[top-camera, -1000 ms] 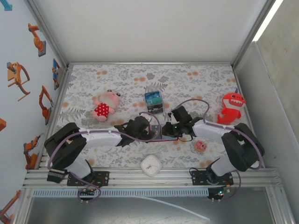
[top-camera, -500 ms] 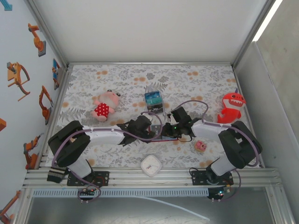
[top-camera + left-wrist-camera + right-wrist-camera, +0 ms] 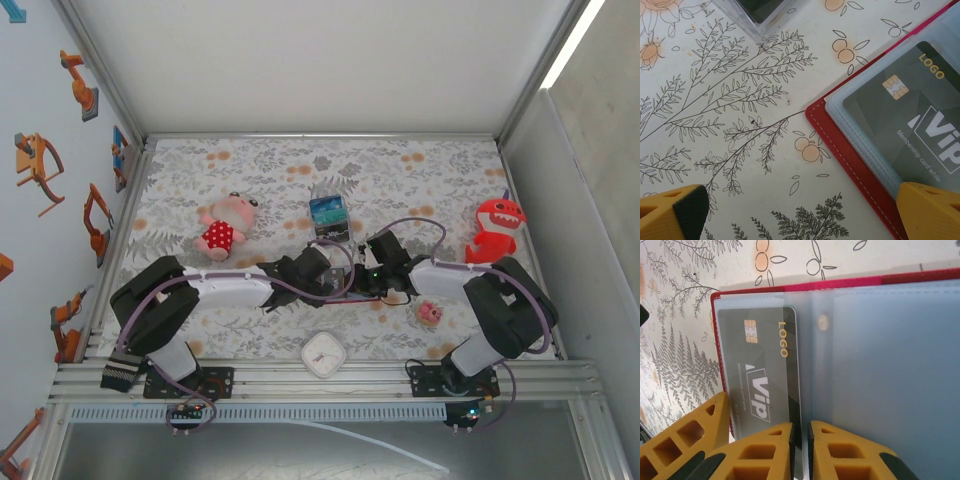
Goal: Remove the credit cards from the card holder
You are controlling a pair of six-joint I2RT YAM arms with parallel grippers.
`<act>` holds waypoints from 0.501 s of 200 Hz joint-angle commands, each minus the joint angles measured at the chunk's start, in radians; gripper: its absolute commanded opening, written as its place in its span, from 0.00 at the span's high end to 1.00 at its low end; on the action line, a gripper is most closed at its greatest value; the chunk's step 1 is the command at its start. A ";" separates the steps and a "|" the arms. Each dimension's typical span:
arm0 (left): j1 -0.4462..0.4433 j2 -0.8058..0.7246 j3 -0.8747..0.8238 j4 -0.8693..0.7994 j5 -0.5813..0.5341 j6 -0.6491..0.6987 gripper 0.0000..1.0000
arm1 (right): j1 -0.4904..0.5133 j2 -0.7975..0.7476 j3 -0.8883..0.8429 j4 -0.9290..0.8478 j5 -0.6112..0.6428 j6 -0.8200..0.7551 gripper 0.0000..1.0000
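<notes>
The red card holder (image 3: 880,355) lies open on the floral cloth, its blue-grey pockets facing up; from above it is a red sliver (image 3: 352,297) under both wrists. A dark grey credit card (image 3: 760,370) marked LOGO and VIP lies in the outer pocket. My right gripper (image 3: 801,432) is slightly open around that card's long edge, which runs between its yellow fingers. My left gripper (image 3: 805,212) is open, low over the cloth. One of its fingertips (image 3: 930,210) sits on the holder's red border (image 3: 850,155), the other on bare cloth. The card (image 3: 910,115) shows under clear film.
A clear plastic box (image 3: 328,215) with blue-teal contents stands just behind the grippers; its corner (image 3: 760,20) is close to my left gripper. A pink plush (image 3: 225,228) lies at back left, a red shark toy (image 3: 495,230) at right, a small pink toy (image 3: 430,313) and a white clock (image 3: 323,353) near the front.
My left arm has shifted a little, its gripper staying at the card holder. The right gripper has stayed at the holder.
</notes>
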 commanded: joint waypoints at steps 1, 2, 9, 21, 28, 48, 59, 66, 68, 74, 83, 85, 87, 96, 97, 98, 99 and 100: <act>-0.012 0.018 0.031 -0.055 -0.019 0.023 0.03 | -0.008 0.011 -0.012 0.032 -0.027 0.016 0.85; -0.012 0.017 0.030 -0.055 -0.020 0.023 0.03 | -0.008 0.011 -0.012 0.033 -0.028 0.015 0.85; -0.012 0.016 0.031 -0.059 -0.020 0.021 0.03 | -0.008 0.009 -0.012 0.035 -0.031 0.017 0.86; -0.012 0.017 0.033 -0.063 -0.019 0.020 0.03 | -0.011 0.010 -0.011 0.039 -0.037 0.018 0.86; -0.013 0.017 0.034 -0.065 -0.019 0.018 0.03 | -0.013 0.011 -0.011 0.042 -0.043 0.021 0.86; -0.013 0.021 0.040 -0.078 -0.018 0.015 0.03 | -0.017 0.011 -0.018 0.064 -0.057 0.030 0.86; -0.013 0.022 0.042 -0.083 -0.017 0.013 0.03 | -0.020 0.013 -0.022 0.078 -0.065 0.035 0.85; -0.015 0.021 0.042 -0.083 -0.019 0.012 0.03 | -0.024 0.017 -0.022 0.086 -0.071 0.037 0.85; -0.014 0.021 0.042 -0.084 -0.018 0.012 0.03 | -0.024 0.018 -0.024 0.087 -0.072 0.037 0.85; -0.015 0.020 0.042 -0.084 -0.017 0.010 0.03 | -0.025 0.021 -0.024 0.092 -0.074 0.039 0.85; -0.014 0.022 0.043 -0.085 -0.018 0.010 0.03 | -0.026 0.028 -0.026 0.100 -0.080 0.042 0.85; -0.015 0.022 0.044 -0.085 -0.018 0.010 0.03 | -0.026 0.029 -0.026 0.101 -0.081 0.043 0.85; -0.015 0.023 0.043 -0.086 -0.018 0.010 0.03 | -0.026 0.030 -0.028 0.105 -0.082 0.044 0.85; -0.015 0.023 0.045 -0.088 -0.018 0.010 0.03 | -0.028 0.037 -0.031 0.114 -0.086 0.046 0.85; -0.015 0.023 0.045 -0.088 -0.019 0.010 0.03 | -0.028 0.038 -0.032 0.116 -0.087 0.047 0.85; -0.015 0.023 0.045 -0.088 -0.019 0.010 0.03 | -0.028 0.039 -0.032 0.118 -0.088 0.048 0.85; -0.015 0.023 0.045 -0.089 -0.018 0.010 0.03 | -0.028 0.039 -0.033 0.119 -0.088 0.048 0.85; -0.015 0.023 0.045 -0.090 -0.019 0.009 0.03 | -0.028 0.040 -0.033 0.121 -0.089 0.049 0.85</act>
